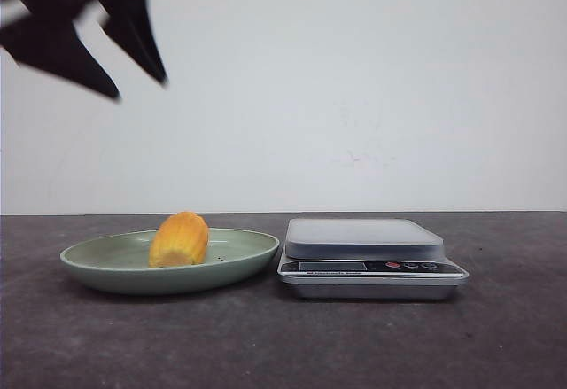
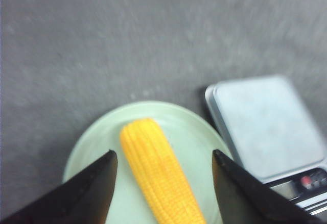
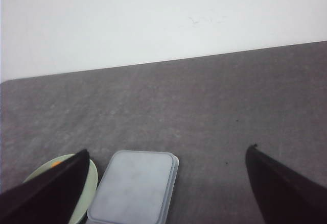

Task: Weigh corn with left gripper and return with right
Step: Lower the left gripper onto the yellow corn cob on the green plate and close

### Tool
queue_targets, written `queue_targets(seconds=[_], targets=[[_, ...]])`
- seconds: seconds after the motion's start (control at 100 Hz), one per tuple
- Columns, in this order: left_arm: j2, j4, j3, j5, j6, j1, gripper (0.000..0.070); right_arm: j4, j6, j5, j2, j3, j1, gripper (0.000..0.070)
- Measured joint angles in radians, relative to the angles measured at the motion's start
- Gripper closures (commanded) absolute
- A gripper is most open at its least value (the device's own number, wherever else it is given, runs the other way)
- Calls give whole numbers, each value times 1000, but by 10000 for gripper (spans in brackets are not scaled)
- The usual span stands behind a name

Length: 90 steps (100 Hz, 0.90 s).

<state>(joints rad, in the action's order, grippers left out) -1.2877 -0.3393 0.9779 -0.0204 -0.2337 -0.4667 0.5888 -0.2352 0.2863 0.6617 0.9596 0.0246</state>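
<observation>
The yellow-orange corn (image 1: 180,240) lies on the green plate (image 1: 102,260) at the left of the table. In the left wrist view the corn (image 2: 158,170) lies on the plate (image 2: 191,132) between my fingers. My left gripper (image 1: 133,79) is open and empty, high above the plate at the upper left; in its own view the left gripper (image 2: 163,155) straddles the corn from above without touching it. The silver scale (image 1: 368,256) stands right of the plate, its platform bare. My right gripper (image 3: 168,152) is open and empty, above the scale (image 3: 135,185).
The dark grey table runs to a white wall behind. The plate's rim (image 3: 92,183) shows beside the scale in the right wrist view. The scale's buttons (image 2: 306,180) face the front edge.
</observation>
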Motion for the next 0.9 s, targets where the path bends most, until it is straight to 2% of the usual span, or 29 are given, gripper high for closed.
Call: queue_targets(seconds=[0.31, 0.49, 0.71, 0.76, 0.86, 0.9], targets=[[-239, 34, 0, 47, -37, -47, 348, 28, 22, 0, 5, 0, 5, 80], [-295, 60, 0, 50, -53, -75, 347, 28, 23, 1, 5, 0, 21, 80], [-312, 60, 0, 103, -58, -111, 343, 28, 23, 3, 5, 0, 37, 80], [-315, 60, 0, 110, -62, -112, 320, 28, 23, 7, 5, 0, 40, 80], [-324, 47, 0, 121, -70, -112, 215, 28, 23, 18, 5, 0, 42, 80], [-330, 40, 0, 124, -74, -112, 212, 28, 23, 25, 5, 0, 42, 80]])
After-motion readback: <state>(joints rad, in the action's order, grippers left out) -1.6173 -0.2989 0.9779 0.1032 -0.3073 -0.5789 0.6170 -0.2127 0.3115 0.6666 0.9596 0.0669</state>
